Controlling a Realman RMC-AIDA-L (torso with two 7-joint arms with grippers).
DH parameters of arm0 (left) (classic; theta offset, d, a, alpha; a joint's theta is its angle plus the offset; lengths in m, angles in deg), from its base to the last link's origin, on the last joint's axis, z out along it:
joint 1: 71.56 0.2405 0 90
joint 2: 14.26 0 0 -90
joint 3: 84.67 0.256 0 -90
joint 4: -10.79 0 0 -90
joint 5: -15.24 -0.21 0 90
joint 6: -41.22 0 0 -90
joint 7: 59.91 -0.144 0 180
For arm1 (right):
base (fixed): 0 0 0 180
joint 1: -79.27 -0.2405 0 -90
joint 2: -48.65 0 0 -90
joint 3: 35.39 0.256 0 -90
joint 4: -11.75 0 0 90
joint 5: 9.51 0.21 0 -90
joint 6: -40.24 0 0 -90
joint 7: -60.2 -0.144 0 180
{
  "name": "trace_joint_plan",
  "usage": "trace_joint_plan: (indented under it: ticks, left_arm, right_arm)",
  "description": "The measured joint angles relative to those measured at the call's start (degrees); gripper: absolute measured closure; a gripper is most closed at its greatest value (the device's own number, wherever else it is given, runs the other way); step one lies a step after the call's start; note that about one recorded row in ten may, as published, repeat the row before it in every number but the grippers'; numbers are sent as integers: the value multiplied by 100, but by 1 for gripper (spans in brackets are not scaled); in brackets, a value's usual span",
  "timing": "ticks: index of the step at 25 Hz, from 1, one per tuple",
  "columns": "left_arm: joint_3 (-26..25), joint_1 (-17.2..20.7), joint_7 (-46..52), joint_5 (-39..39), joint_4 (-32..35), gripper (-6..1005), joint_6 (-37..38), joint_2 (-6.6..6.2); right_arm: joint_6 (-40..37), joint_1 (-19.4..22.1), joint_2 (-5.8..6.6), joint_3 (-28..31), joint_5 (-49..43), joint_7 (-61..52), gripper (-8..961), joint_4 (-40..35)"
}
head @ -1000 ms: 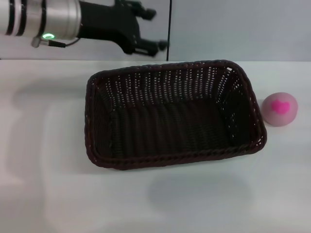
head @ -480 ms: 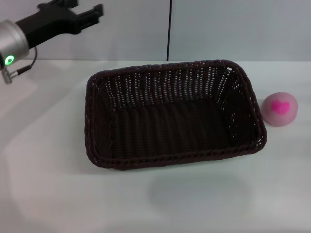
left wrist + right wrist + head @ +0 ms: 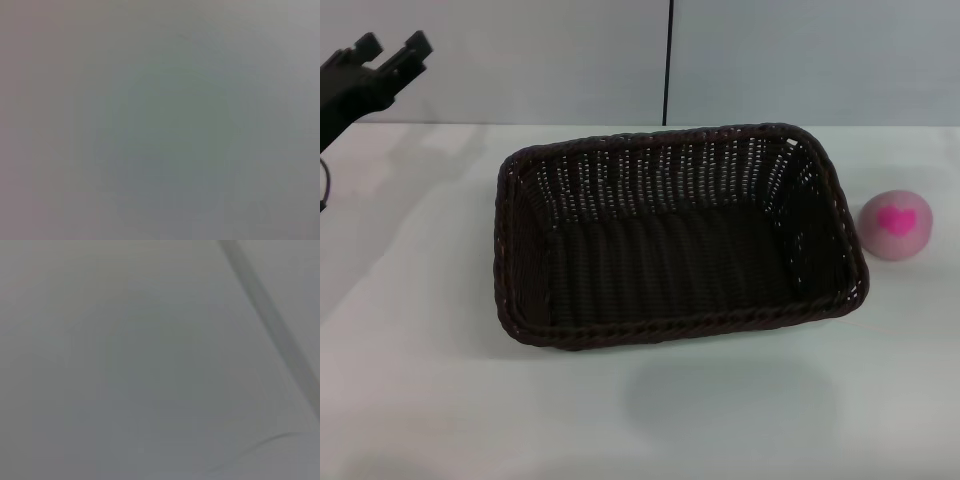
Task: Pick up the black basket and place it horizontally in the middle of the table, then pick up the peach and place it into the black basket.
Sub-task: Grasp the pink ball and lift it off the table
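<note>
The black basket (image 3: 670,232) lies lengthwise across the middle of the white table (image 3: 420,380) in the head view, open side up and empty. The peach (image 3: 896,224), pale pink with a magenta heart patch, sits on the table just to the right of the basket, not touching it. My left gripper (image 3: 390,48) is open and empty, raised at the far left edge of the head view, well away from the basket. My right gripper is out of view. Both wrist views show only plain grey surface, apart from a darker diagonal stripe in the right one.
A grey wall with a dark vertical seam (image 3: 669,60) stands behind the table's far edge. Bare tabletop lies in front of and to the left of the basket.
My left arm has drawn back from above the basket's far rim to the far left and is now mostly out of the head view. The basket and peach have not moved.
</note>
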Motion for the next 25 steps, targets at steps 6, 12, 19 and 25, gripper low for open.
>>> trace_joint_plan:
  ticks: [6, 12, 19, 25]
  left_arm:
    - [-13, 120, -125, 145, -87, 212, 52, -8]
    - [-14, 71, -192, 167, -281, 212, 57, 1]
    - [-14, 71, -195, 178, -298, 212, 94, -2]
    - [-13, 102, -197, 197, -300, 212, 203, -5]
  right_arm:
    - [-660, -287, 291, -507, -2986, -2941, 440, -1917]
    - [-1702, -1038, 544, -514, -5145, -4373, 442, -2640]
    - [-2038, -1728, 665, -785, -6720, -4884, 445, -2515]
    - [-1954, -1777, 530, -1216, -6815, -4904, 448, -2484]
